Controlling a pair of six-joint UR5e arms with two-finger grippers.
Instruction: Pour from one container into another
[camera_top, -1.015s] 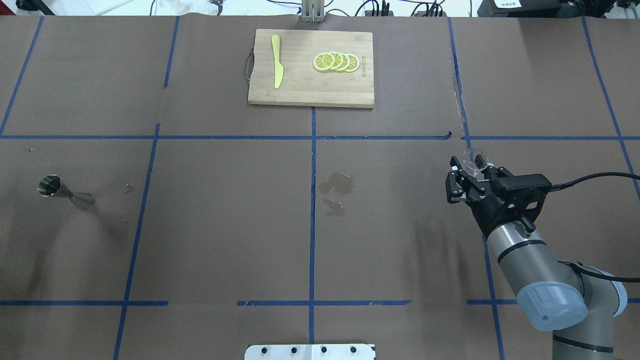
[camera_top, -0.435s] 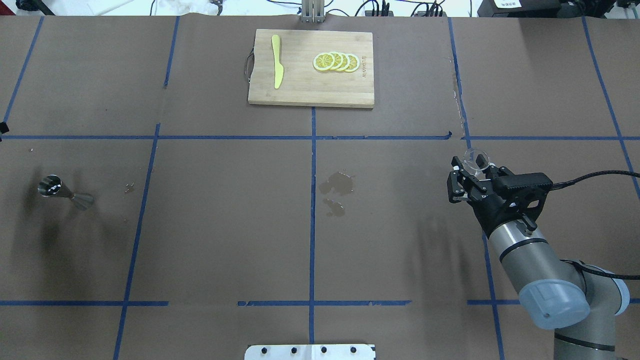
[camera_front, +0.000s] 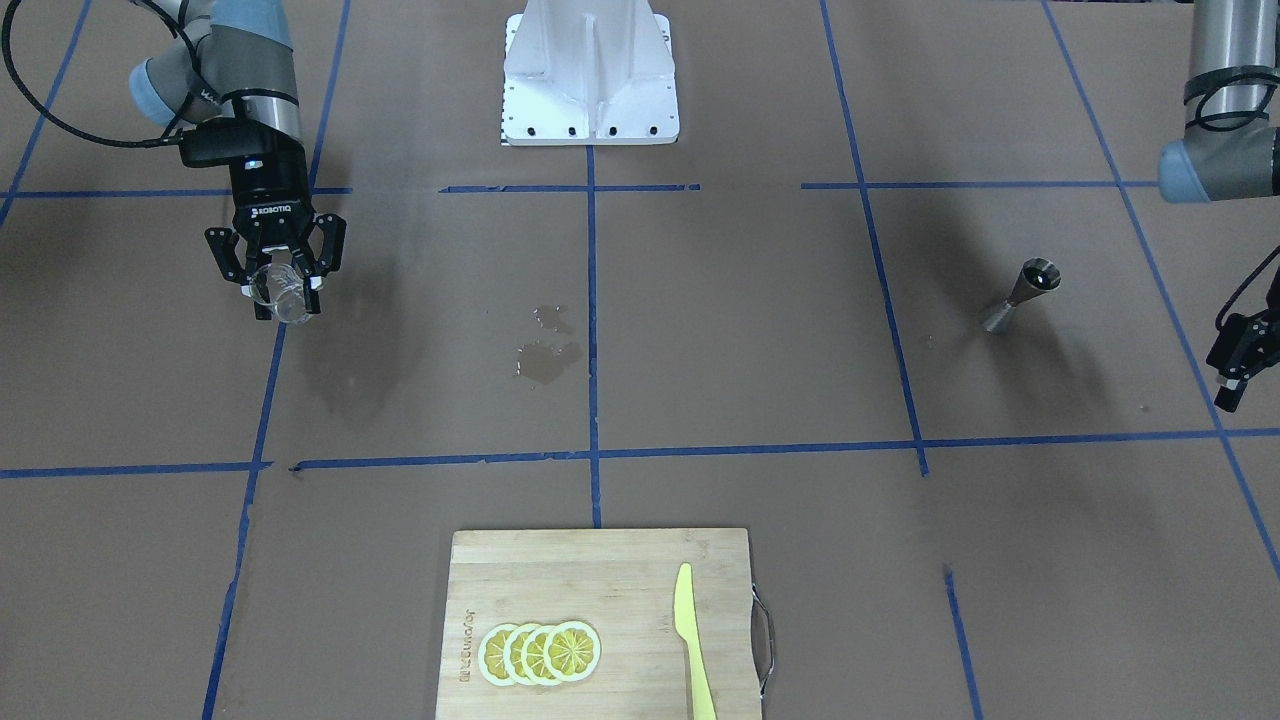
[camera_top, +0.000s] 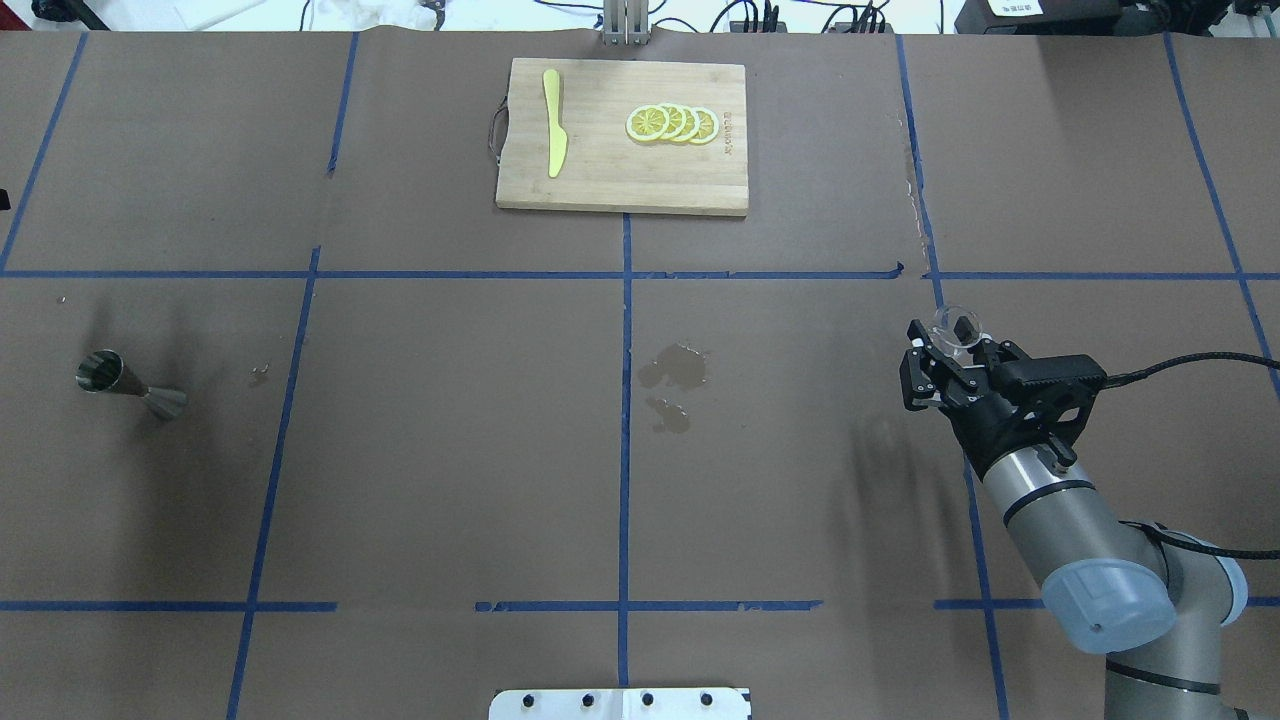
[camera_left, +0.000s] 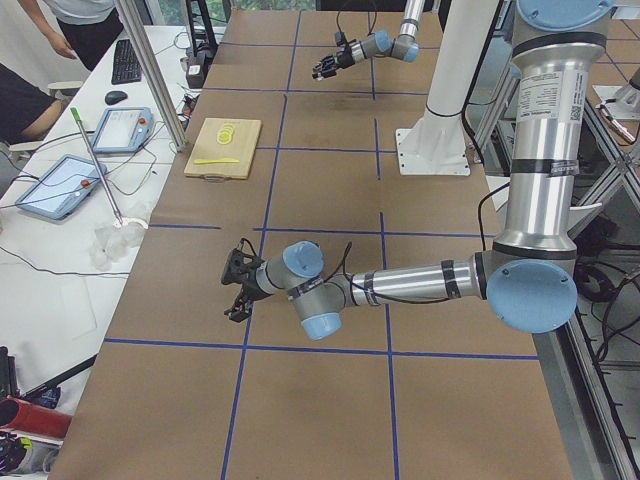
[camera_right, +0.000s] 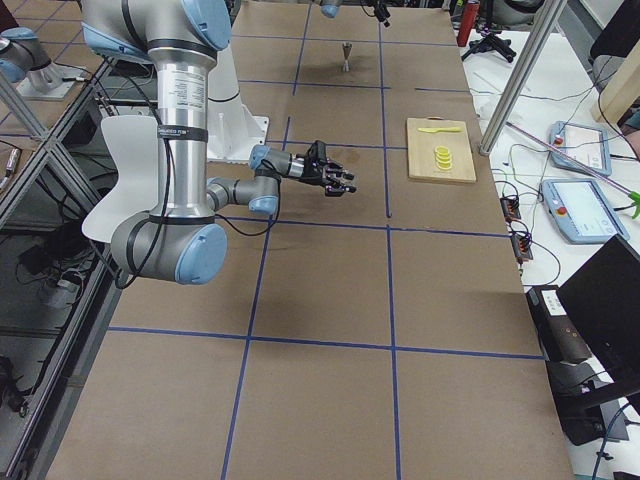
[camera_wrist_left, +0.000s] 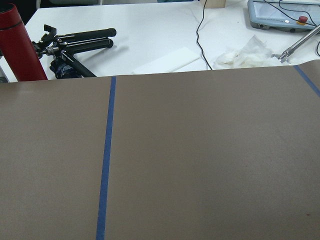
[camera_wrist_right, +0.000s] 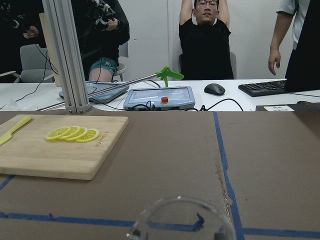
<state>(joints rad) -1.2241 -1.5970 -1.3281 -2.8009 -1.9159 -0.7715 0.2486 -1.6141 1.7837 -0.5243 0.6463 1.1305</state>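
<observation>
While the right arm reaches forward from the near right corner with its forearm slanting low, the right gripper (camera_top: 946, 338) is clamped on the glass cup (camera_top: 955, 322), held above the brown paper on the robot's right side. Cup roughly upright, mouth up, long axis near vertical; contents not discernible. Jigger (camera_top: 128, 385) stands well apart on the robot's left, upright on one cone, open mouth up, interior dark, fill unreadable. Left gripper (camera_front: 1238, 365) sits farther out to that side, cut by the frame edge; finger state cannot be told. Mid-table: wet patches (camera_top: 678, 368). Farthest: cutting board (camera_top: 620, 170) carrying lemon slices (camera_top: 672, 123) and a yellow knife (camera_top: 553, 122).
</observation>
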